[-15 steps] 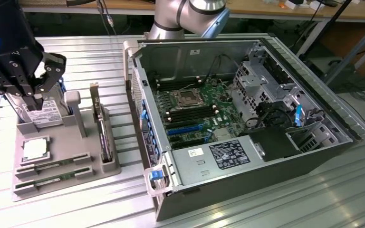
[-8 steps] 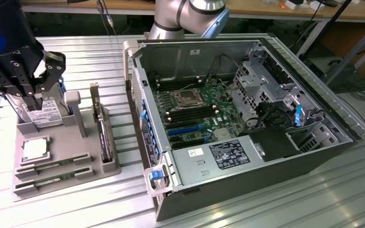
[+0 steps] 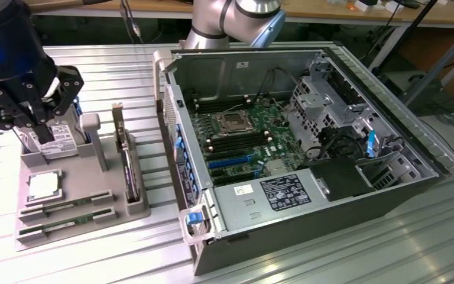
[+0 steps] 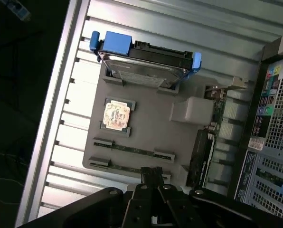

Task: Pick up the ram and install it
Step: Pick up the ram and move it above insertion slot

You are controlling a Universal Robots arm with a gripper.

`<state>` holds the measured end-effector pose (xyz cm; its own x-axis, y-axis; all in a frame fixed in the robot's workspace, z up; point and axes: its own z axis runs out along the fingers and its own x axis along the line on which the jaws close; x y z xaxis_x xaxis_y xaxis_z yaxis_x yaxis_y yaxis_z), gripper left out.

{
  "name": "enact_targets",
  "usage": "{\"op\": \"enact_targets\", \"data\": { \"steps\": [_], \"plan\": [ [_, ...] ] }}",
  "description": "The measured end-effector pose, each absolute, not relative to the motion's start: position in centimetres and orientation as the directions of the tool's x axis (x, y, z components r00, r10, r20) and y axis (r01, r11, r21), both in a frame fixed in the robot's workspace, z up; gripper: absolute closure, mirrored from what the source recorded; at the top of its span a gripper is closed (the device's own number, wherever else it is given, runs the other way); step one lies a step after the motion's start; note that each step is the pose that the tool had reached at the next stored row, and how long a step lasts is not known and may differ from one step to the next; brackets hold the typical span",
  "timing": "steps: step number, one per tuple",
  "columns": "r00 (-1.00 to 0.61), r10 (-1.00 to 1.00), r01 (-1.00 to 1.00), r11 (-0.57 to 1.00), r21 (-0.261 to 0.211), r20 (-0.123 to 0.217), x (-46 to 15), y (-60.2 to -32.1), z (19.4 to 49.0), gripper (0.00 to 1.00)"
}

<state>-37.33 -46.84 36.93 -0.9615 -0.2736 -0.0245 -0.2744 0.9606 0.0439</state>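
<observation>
Lying in the grey tray [image 3: 91, 177] are both ram sticks [image 3: 68, 206].

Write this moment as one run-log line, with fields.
claw: shut, empty, over tray | ram sticks: both in tray slots | case: side open

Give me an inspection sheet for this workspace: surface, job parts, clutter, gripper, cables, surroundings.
Surface: ribbed metal table; grey tray on it beside the open computer case.
Job's things: two ram sticks lie side by side in the tray's slots, neither lifted.
Clutter: hard drive, processor chip and upright card, all in the tray.
Gripper: gripper over the tray, clear of the ram sticks.
Cables: black cables inside the case.
Surroundings: wooden-topped benches behind.
</observation>
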Motion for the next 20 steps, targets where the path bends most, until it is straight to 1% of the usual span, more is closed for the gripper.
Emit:
{"op": "enact_targets", "data": {
  "steps": [3,4,6,7,10,20],
  "plan": [
    [-0.934,-0.357,-0.358,0.933,0.044,-0.024,-37.3,-46.8,36.3,0.9],
    [-0.907,-0.42,-0.42,0.906,0.044,-0.025,-37.3,-46.8,35.8,0.9],
    [-0.889,-0.458,-0.458,0.888,0.044,-0.024,-37.3,-46.8,35.5,0.89],
    [-0.878,-0.479,-0.48,0.876,0.044,-0.025,-37.3,-46.8,35.3,0.84],
    [-0.826,-0.563,-0.564,0.825,0.044,-0.024,-37.3,-46.8,34.6,0.64],
    [-0.685,-0.728,-0.729,0.684,0.044,-0.024,-37.3,-46.8,33.0,0.64]
  ]
}}
